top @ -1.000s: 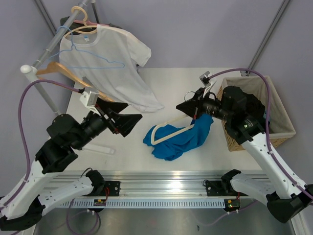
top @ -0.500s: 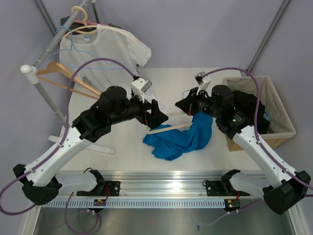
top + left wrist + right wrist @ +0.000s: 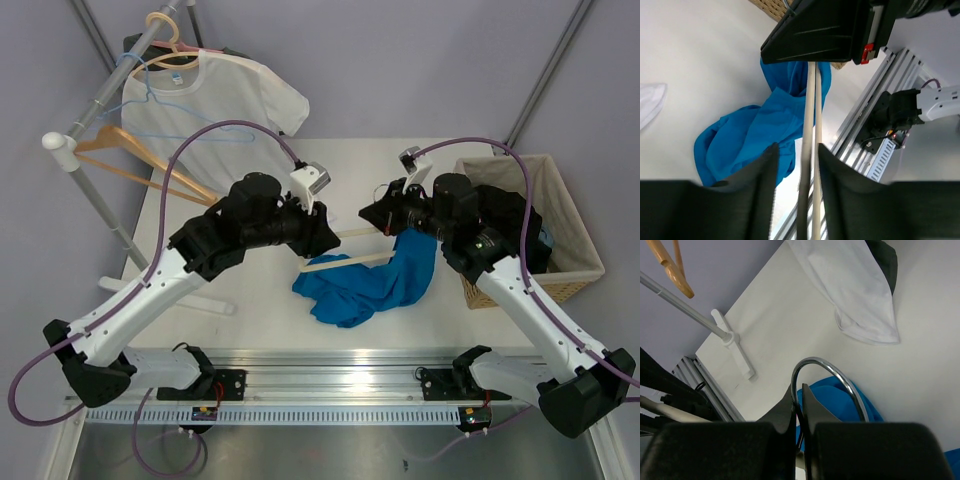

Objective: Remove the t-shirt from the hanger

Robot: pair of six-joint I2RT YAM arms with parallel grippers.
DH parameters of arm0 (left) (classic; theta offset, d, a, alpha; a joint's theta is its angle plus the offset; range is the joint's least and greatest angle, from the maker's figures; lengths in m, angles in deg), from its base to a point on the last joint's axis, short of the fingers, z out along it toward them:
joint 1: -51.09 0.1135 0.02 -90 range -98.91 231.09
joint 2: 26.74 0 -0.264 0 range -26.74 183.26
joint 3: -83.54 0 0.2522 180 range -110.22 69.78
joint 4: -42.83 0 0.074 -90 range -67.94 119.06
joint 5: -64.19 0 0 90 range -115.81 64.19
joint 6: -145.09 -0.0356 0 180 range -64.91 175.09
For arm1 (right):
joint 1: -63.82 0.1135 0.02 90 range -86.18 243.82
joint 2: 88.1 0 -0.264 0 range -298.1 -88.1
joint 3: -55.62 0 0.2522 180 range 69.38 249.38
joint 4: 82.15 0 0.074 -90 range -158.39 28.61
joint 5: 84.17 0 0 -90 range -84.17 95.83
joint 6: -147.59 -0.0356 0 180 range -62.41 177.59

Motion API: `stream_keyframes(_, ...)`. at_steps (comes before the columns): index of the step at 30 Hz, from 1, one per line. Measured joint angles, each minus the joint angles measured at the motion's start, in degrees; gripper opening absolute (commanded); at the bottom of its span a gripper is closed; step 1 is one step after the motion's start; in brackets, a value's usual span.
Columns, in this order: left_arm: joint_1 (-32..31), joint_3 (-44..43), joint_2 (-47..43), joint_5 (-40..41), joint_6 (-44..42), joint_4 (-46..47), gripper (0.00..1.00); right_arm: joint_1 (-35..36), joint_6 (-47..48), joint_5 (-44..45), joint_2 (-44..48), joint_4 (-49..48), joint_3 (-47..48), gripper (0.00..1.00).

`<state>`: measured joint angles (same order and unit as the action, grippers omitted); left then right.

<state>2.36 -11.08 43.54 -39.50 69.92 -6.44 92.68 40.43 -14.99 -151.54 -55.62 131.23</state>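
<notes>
Now left claw (image 3: 796, 152) narrowed around hanger (image 3: 809, 115), maybe gripping.

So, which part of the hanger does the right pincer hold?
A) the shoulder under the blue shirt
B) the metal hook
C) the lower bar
B: in the right wrist view, the metal hook rises straight out from between the shut fingers of the right pincer.

Your top camera sits high behind the arm bases, looking down over the whole table (image 3: 350, 170). Each wrist camera looks close along its own fingers (image 3: 757, 185); all three share the blue t-shirt (image 3: 370, 285).
</notes>
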Motion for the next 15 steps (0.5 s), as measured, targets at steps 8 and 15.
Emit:
stream_keyframes(8, -0.04, -0.13, 0.35, -2.89, 0.85, -0.31, 0.0, -0.07, 0.72, -0.09, 0.02, 0.9, 0.55, 0.15)
stream_keyframes(15, 0.07, 0.09, 0.0, 1.36, 2.32, -1.53, 0.0, -0.07, -0.68, -0.44, 0.24, 1.09, 2.34, 0.88)
